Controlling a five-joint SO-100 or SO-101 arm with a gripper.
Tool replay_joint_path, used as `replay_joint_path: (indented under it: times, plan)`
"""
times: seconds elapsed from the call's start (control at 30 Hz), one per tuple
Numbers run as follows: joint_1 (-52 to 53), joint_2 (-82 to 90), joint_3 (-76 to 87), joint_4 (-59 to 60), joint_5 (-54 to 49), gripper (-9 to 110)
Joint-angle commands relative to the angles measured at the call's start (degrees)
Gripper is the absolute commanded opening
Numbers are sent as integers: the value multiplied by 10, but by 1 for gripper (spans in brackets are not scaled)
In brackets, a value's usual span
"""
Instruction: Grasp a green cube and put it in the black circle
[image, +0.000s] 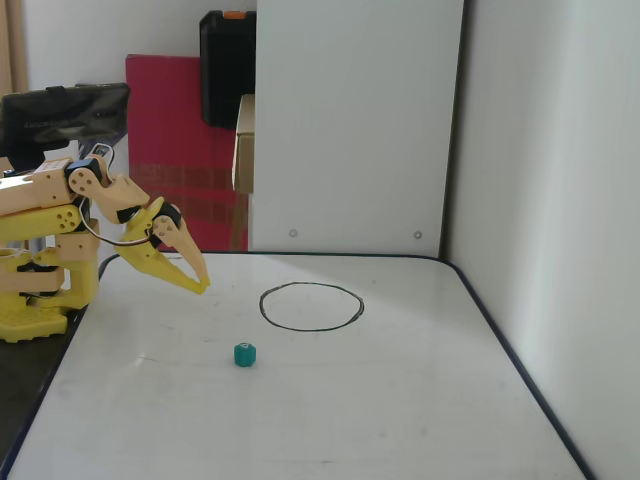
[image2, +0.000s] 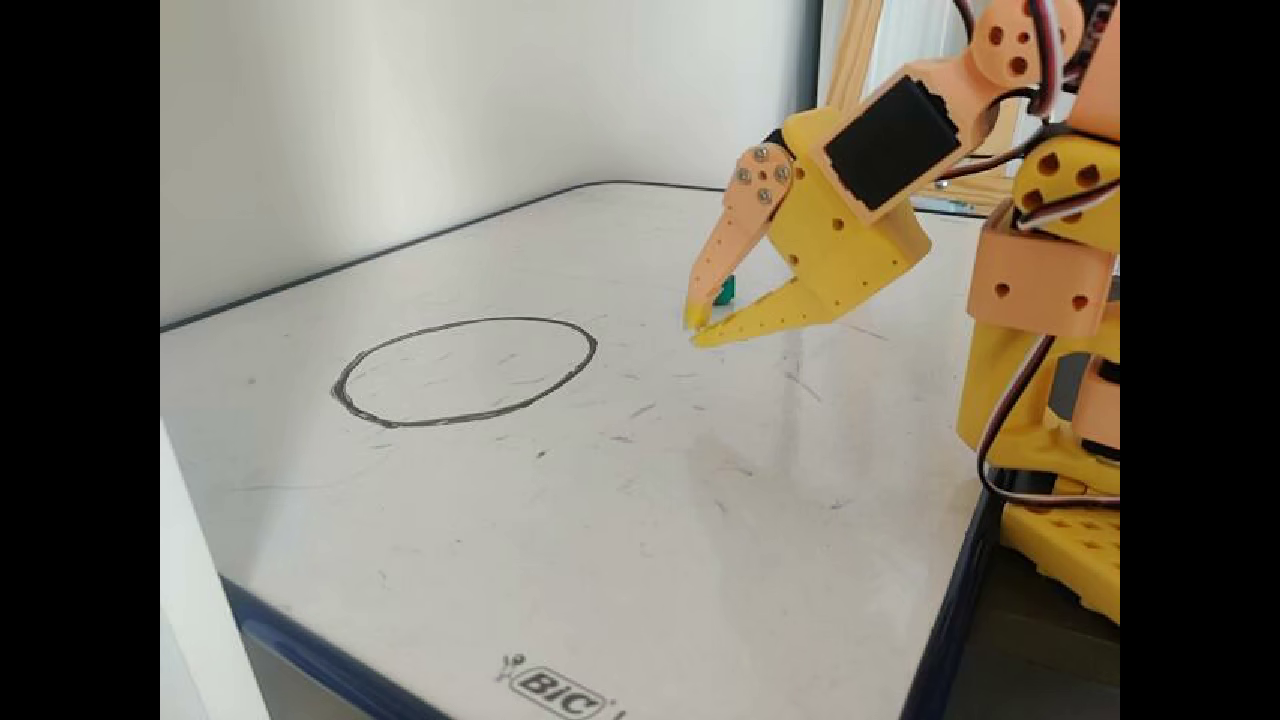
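The green cube (image: 245, 354) sits alone on the white table (image: 330, 410), resting flat with bare surface all around it. In a fixed view taken from the table's front, it lies at about 7 o'clock from the black circle (image: 311, 306), near the ring but clearly outside the drawn line. The circle itself is a thin dark oval with nothing inside it.

The tool (image: 204, 287) hangs at about 11 o'clock from the cube in that same view, apart from it and tilted down toward the table, its tips close to the surface. Its two fingers meet at their tips, with a wedge-shaped gap farther back, so it is clenched on nothing.

In a fixed view from the opposite side, the tool (image2: 696, 326) enters from the upper right, and the cube (image2: 726, 291) shows only as a small green sliver seen through the gap behind the peach-coloured finger (image2: 728, 240); it lies farther back on the table, not between the tips. Here the black circle (image2: 465, 371) lies at about 8 o'clock from the tool, well apart from it. A printed BIC logo (image2: 558, 688) marks the near edge of the table (image2: 620, 560).
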Motion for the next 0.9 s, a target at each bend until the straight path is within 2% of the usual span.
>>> replay_joint_path:
  times: [0.0,0.87]
  plan:
    - [-3,-1,14,-9,-4,0]
    - [-3,-1,18,-22,-4,0]
